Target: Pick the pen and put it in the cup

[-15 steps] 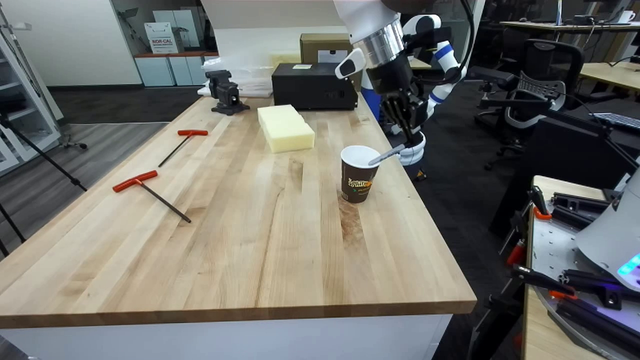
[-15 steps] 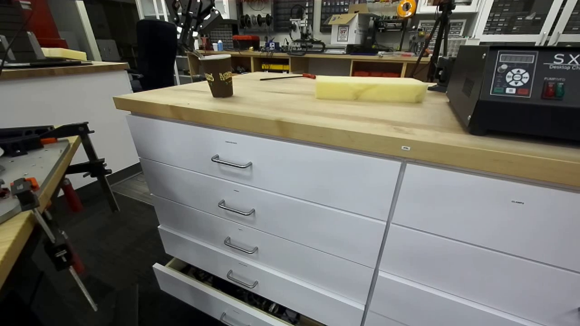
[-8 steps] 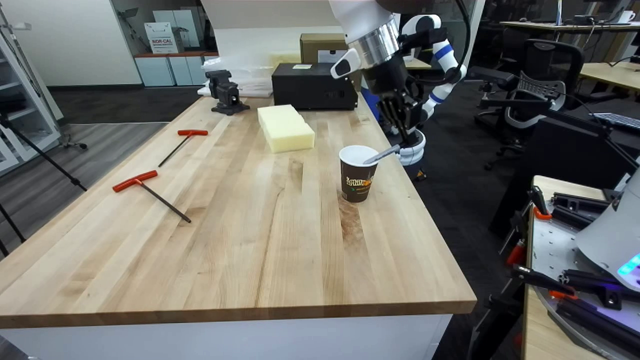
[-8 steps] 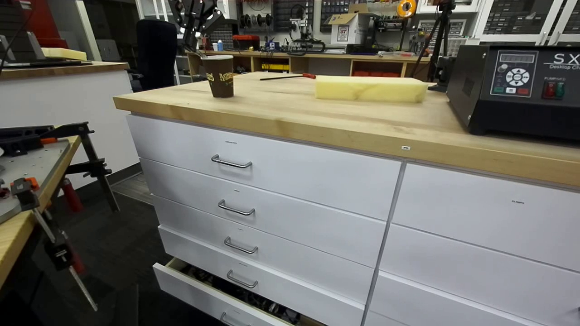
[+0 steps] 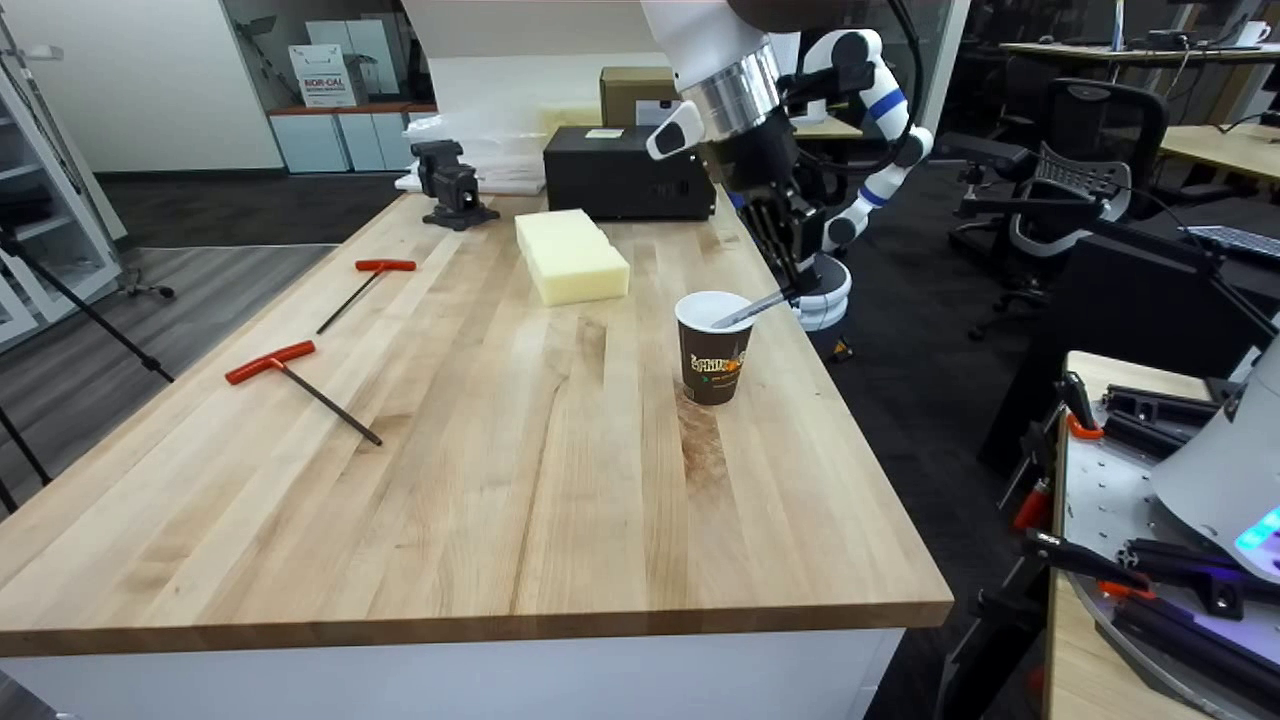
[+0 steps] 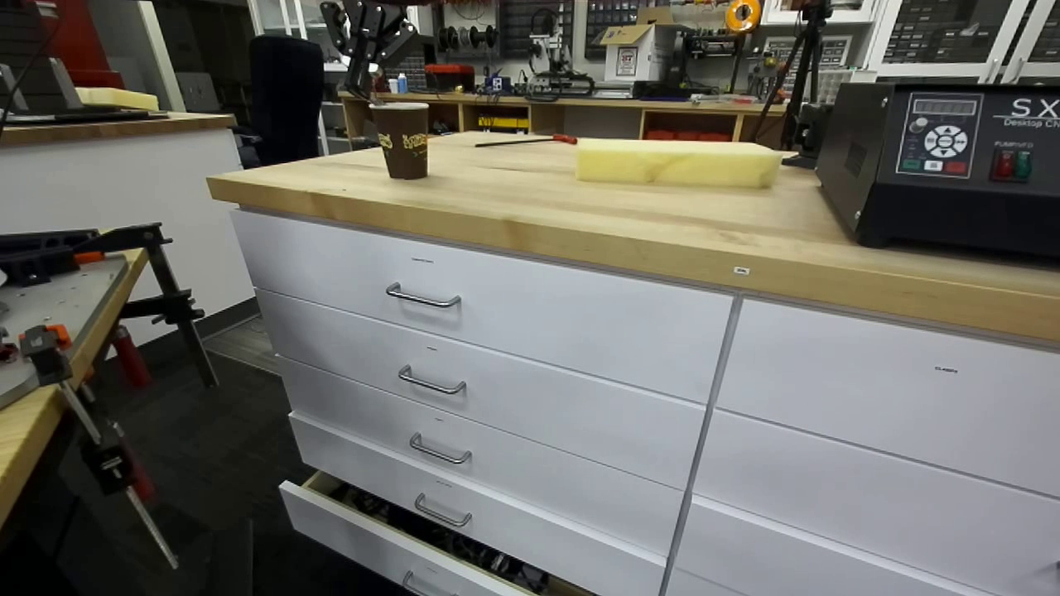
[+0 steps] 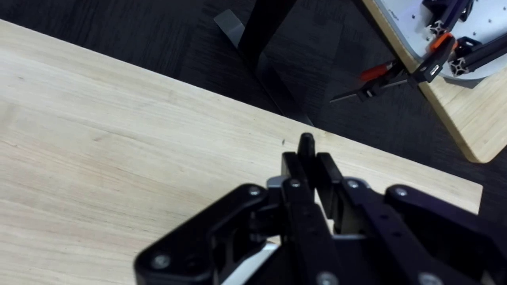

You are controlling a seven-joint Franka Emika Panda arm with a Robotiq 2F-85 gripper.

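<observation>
My gripper (image 5: 796, 288) is shut on the pen (image 5: 750, 311), which slants down to the left. The pen's far end lies inside the mouth of the brown paper cup (image 5: 714, 362), across its right rim. The cup stands on the wooden table in both exterior views. In an exterior view the gripper (image 6: 361, 89) is just above and left of the cup (image 6: 404, 147). In the wrist view the pen's dark end (image 7: 306, 143) sticks out between the fingertips (image 7: 311, 170). A white strip shows under the gripper there; I cannot tell if it is the cup.
A pale yellow foam block (image 5: 575, 260) lies behind the cup. Two red-handled T-shaped tools (image 5: 270, 362) lie on the table's left side. A black box (image 5: 628, 175) and a small vise (image 5: 455, 190) stand at the back. The table edge (image 5: 850, 390) is close to the cup.
My gripper has moved slightly left in an exterior view, carrying the pen further over the cup's mouth. The cup has shifted slightly and its print has turned a little.
</observation>
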